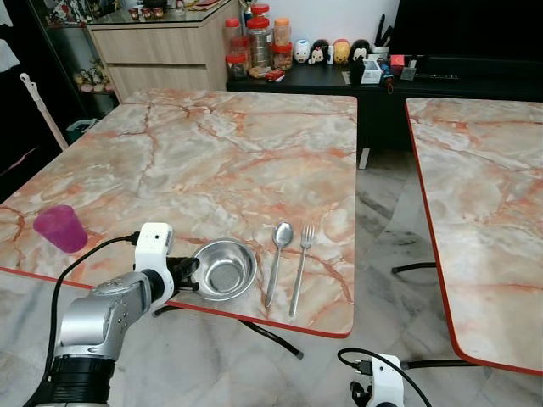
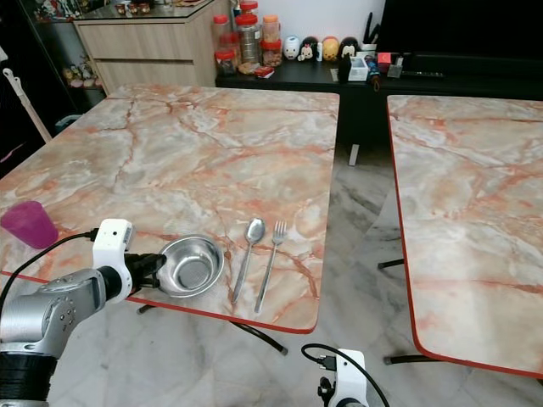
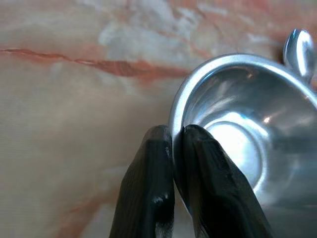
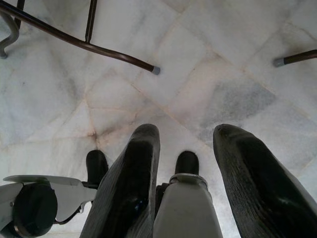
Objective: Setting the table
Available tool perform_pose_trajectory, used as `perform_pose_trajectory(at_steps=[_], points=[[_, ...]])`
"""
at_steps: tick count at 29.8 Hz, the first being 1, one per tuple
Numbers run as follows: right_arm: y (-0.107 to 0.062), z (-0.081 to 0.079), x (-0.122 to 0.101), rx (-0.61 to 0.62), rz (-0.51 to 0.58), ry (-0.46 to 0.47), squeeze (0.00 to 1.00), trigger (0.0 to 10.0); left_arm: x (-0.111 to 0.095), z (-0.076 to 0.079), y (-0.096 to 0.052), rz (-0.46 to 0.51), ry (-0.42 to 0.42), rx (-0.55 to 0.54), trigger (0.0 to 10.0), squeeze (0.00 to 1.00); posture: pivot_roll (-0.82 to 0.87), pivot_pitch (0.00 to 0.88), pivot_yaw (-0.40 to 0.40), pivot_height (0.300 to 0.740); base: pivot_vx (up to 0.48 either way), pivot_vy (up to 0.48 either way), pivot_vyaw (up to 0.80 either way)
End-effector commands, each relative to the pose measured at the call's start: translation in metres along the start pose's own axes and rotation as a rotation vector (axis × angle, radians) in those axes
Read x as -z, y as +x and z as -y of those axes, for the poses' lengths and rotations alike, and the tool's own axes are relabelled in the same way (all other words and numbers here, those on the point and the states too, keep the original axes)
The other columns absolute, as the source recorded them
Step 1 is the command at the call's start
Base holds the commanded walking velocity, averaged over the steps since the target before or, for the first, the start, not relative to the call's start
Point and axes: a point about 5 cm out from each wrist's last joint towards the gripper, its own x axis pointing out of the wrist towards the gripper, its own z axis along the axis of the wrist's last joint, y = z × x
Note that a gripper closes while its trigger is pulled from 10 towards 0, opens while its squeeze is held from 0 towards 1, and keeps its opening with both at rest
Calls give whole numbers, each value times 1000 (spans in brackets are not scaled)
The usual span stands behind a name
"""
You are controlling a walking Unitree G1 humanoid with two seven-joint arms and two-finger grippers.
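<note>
A steel bowl [image 1: 226, 269] rests on the marble table [image 1: 212, 153] near its front edge. My left gripper [image 1: 190, 275] is shut on the bowl's left rim; in the left wrist view its fingers [image 3: 156, 188] pinch the rim of the bowl [image 3: 247, 144], one inside and one outside. A spoon [image 1: 278, 254] and a fork [image 1: 302, 264] lie side by side just right of the bowl. A purple cup [image 1: 60, 227] stands at the table's left front. My right gripper [image 4: 185, 168] hangs open over the floor, below the table.
A second marble table [image 1: 484, 203] stands to the right, with a floor gap between the two. A cabinet [image 1: 161, 47] and a dark sideboard [image 1: 322, 80] with jars and toys stand behind. Table legs [image 4: 84, 43] cross the floor near my right arm.
</note>
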Motion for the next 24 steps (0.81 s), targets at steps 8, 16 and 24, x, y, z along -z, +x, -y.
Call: perform_pose_trajectory(at_steps=[8, 16, 24], points=[[1, 0, -6, -2, 11, 7, 0, 10000, -48, -9, -12, 400, -272, -35, 0, 0, 82, 0, 34, 732, 0, 0, 0], [1, 6, -12, 9, 21, -5, 0, 10000, -74, -2, -19, 641, -394, -18, 10000, 0, 76, 0, 10, 732, 0, 0, 0], [1, 12, -17, 20, 31, -17, 0, 10000, -67, 10, -9, 674, -478, -40, 10000, 0, 69, 0, -12, 732, 0, 0, 0]])
